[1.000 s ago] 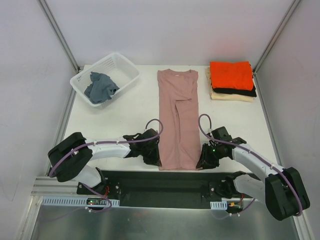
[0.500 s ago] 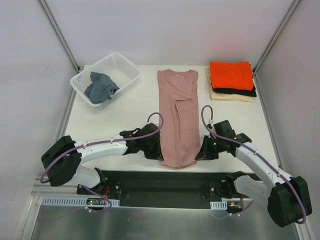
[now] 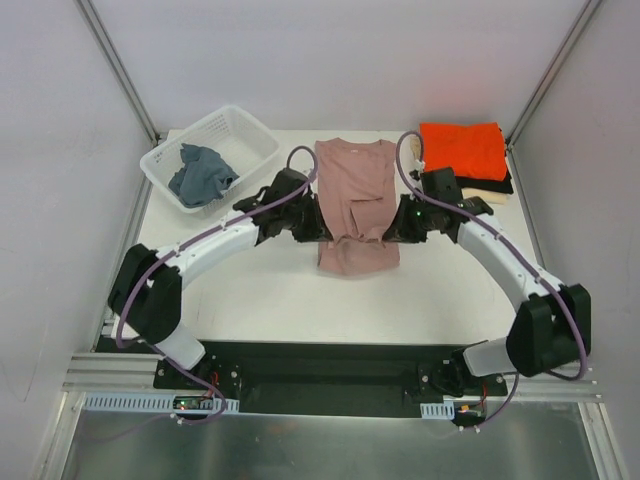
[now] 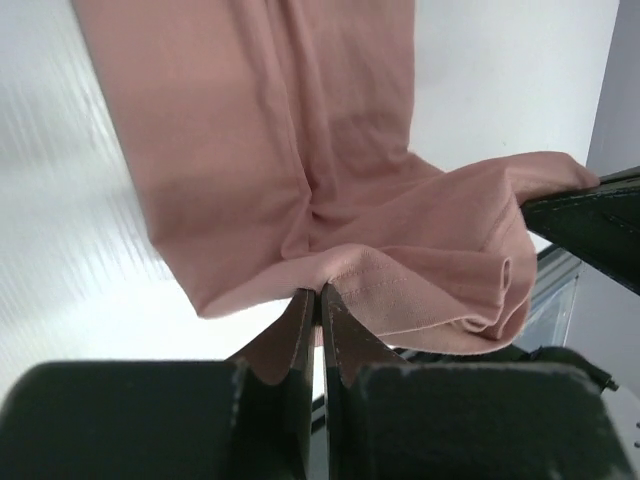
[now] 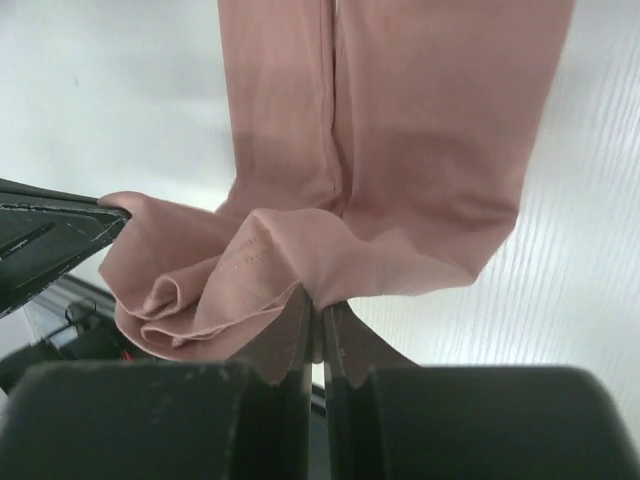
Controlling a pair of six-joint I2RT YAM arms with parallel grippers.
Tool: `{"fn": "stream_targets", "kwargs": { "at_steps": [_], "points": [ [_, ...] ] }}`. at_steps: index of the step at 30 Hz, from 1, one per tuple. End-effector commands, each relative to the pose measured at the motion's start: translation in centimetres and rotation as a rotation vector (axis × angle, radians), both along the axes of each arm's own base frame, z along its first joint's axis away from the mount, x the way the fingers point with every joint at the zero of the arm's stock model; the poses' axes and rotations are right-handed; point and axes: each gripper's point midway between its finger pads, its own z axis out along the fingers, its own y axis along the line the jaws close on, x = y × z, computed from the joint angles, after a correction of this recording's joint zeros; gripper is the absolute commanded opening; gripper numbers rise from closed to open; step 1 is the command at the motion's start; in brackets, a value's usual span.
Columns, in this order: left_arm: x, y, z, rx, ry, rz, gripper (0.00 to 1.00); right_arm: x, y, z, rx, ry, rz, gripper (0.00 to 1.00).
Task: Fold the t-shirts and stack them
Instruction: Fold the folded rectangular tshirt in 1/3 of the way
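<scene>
Left end effector [image 4: 320, 296]: jaws pressed together on a pinch of the dusty-pink t-shirt [image 3: 355, 185], at the left corner of its hem; we see the stitched hem band bunched just beyond the fingertips in the left wrist view.

Right end effector [image 5: 320, 302]: jaws likewise closed tight on the same garment, at the right corner of the hem, with loose folds of cloth gathered to one side of it.

Dusty-pink t-shirt, position: we find it in the middle of the surface [image 3: 280, 290], collar end lying flat toward the far edge, sides folded in to a narrow strip. The hem end is raised and doubled back over the body, so that the two held corners sit about halfway along the garment and a fold of cloth hangs below them.

Orange t-shirt [image 3: 462, 148]: folded, on top of a stack at the far right corner.
Black t-shirt [image 3: 503, 184]: folded, directly under the orange one.
Cream t-shirt [image 3: 497, 198]: folded, at the bottom, partly hidden by the right arm.

White plastic basket [image 3: 255, 130]: far left corner, well apart from the stack; we note a crumpled grey-blue cloth [image 3: 202, 172] inside.
</scene>
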Motion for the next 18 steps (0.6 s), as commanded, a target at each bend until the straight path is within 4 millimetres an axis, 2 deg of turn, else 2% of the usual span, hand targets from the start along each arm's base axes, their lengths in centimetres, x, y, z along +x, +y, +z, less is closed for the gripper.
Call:
{"fn": "stream_targets", "kwargs": {
  "at_steps": [1,4,5,9,14,16,17,18],
  "points": [
    [4.5,0.4,0.8,-0.015,-0.028,-0.020,0.00,5.7,0.1,2.0,-0.018,-0.093,-0.031,0.03],
    [7.2,0.4,0.7,-0.033,-0.029,-0.026,0.00,7.9,-0.2,1.6,-0.022,-0.095,-0.053,0.03],
    [7.9,0.4,0.5,-0.035,-0.024,-0.023,0.00,9.2,-0.4,1.3,-0.023,-0.092,-0.064,0.03],
    [11.5,0.9,-0.6,-0.044,-0.015,-0.003,0.00,12.3,-0.7,0.2,-0.020,-0.097,-0.079,0.06],
    [14.0,0.6,-2.3,-0.056,0.005,-0.019,0.04,15.8,-0.6,-2.4,-0.003,-0.063,-0.080,0.07],
    [14.6,0.5,-3.3,-0.065,0.034,-0.019,0.06,16.4,-0.5,-3.0,0.004,-0.049,-0.079,0.07],
    [14.8,0.5,-3.5,-0.066,0.039,-0.017,0.07,16.7,-0.7,-3.5,0.003,-0.037,-0.090,0.07],
    [15.1,0.4,-4.2,-0.065,0.051,-0.015,0.13,17.1,-0.8,-4.0,-0.002,-0.030,-0.099,0.08]
  ]
}}
